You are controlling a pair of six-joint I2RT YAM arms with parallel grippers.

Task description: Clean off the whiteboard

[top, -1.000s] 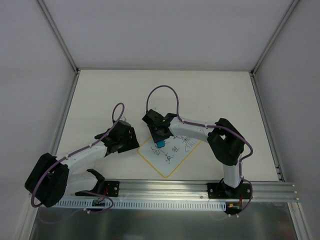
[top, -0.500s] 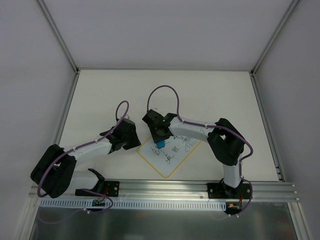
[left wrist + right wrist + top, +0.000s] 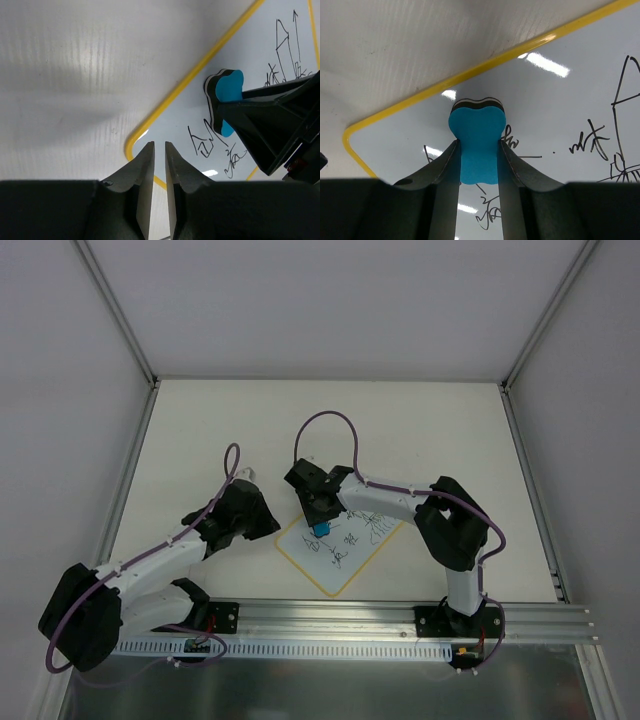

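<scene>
The whiteboard [image 3: 345, 552] lies tilted on the table, white with a yellow border and dark scribbles. It also shows in the left wrist view [image 3: 265, 55] and the right wrist view [image 3: 555, 110]. My right gripper [image 3: 320, 517] [image 3: 479, 150] is shut on the blue eraser [image 3: 321, 528] [image 3: 477, 145] and holds it on the board's upper left part. The eraser also shows in the left wrist view [image 3: 225, 97]. My left gripper [image 3: 268, 523] [image 3: 160, 150] is shut and empty, its fingertips over the board's left corner.
The off-white tabletop [image 3: 200, 440] is walled by white panels at the back and sides. A metal rail [image 3: 330, 620] runs along the near edge with both arm bases on it. Purple cables loop above each arm.
My left arm has swung its elbow down and left, while its gripper stays near the board's left corner. The right gripper with the eraser has hardly moved.
</scene>
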